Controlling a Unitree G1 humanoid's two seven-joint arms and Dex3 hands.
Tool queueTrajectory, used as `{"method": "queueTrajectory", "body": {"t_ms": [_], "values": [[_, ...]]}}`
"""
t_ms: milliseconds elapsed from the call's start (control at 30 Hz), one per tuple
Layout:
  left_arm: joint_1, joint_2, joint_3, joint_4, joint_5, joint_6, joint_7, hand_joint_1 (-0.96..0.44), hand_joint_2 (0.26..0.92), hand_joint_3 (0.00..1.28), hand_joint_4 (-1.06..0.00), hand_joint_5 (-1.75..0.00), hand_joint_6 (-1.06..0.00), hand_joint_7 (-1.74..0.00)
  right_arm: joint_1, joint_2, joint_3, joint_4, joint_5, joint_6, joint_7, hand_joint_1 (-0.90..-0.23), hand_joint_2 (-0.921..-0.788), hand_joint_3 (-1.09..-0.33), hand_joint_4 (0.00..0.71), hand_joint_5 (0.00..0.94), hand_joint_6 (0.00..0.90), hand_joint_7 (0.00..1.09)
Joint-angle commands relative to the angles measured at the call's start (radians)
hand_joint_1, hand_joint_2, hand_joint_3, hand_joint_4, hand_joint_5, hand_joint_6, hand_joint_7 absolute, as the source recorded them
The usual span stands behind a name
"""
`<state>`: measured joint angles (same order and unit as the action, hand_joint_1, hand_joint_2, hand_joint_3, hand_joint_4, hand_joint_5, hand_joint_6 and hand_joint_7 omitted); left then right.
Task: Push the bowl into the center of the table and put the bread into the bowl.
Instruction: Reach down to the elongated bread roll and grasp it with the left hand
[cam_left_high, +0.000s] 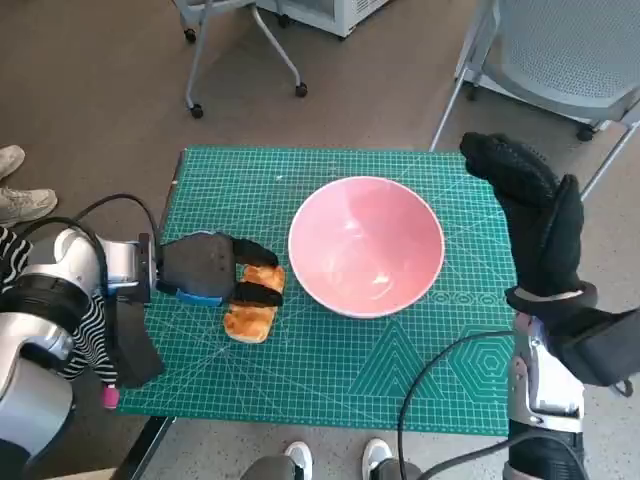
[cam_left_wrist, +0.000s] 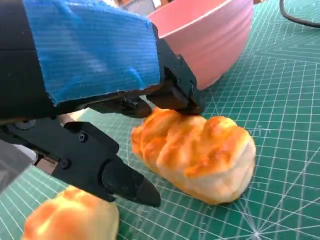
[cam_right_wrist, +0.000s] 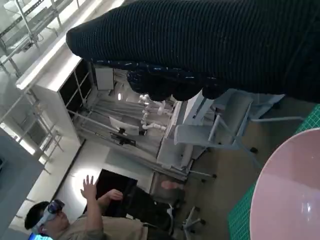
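Note:
The pink bowl (cam_left_high: 365, 245) stands empty near the middle of the green cutting mat (cam_left_high: 330, 370); its wall (cam_left_wrist: 215, 40) and rim (cam_right_wrist: 290, 190) show in the wrist views. The golden bread (cam_left_high: 252, 305) lies on the mat just left of the bowl. My left hand (cam_left_high: 205, 268) reaches in from the left, and its black fingers (cam_left_high: 258, 294) wrap over the bread. Up close, one finger (cam_left_wrist: 175, 95) presses on top of the bread (cam_left_wrist: 200, 155) while another (cam_left_wrist: 100, 170) crosses in front of it. My right hand (cam_left_high: 530, 215) hangs open and empty, raised to the right of the bowl.
Wheeled chairs (cam_left_high: 560, 60) stand behind the table. A person's shoes (cam_left_high: 15, 190) are on the floor at the left, and more feet (cam_left_high: 330, 460) show at the front edge. Another person (cam_right_wrist: 75, 220) sits far off. Cables trail by both forearms.

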<state>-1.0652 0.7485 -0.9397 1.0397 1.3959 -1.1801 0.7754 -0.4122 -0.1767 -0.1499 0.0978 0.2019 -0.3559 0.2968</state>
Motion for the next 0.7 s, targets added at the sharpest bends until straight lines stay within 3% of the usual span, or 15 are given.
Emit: {"method": "queueTrajectory", "body": {"t_ms": [33,67,167,333,700], "values": [[-0.002,-0.012,-0.023,0.033,-0.018,-0.026,-0.042,-0.11,0.896,0.08,-0.75,-0.57,-0.68,-0.99,0.024,0.003,-0.004,0.007,0.009,0.013,-0.008,-0.736,-0.921,-0.71,0.208,0.003,0.096,0.6],[-0.001,-0.014,-0.024,0.036,-0.022,-0.027,-0.046,-0.07,0.905,0.08,-0.71,-0.75,-0.65,-1.1,0.025,0.004,-0.004,0.008,0.009,0.013,-0.009,-0.735,-0.921,-0.71,0.209,0.003,0.097,0.59],[0.005,-0.02,-0.029,0.049,-0.035,-0.024,-0.062,-0.02,0.915,0.08,-0.69,-0.94,-0.64,-1.23,0.026,0.005,-0.003,0.006,0.009,0.013,-0.01,-0.735,-0.921,-0.711,0.209,0.003,0.099,0.59],[0.013,-0.028,-0.037,0.067,-0.048,-0.011,-0.083,0.0,0.919,0.03,-0.76,-0.96,-0.66,-1.23,0.025,0.006,-0.001,0.007,0.007,0.012,-0.013,-0.734,-0.921,-0.717,0.209,0.003,0.1,0.59],[0.028,-0.022,-0.035,0.076,-0.104,-0.005,-0.129,0.0,0.92,0.03,-0.76,-0.99,-0.65,-1.23,0.023,0.01,0.001,0.014,0.004,0.009,-0.016,-0.733,-0.921,-0.719,0.21,0.003,0.099,0.58]]}}
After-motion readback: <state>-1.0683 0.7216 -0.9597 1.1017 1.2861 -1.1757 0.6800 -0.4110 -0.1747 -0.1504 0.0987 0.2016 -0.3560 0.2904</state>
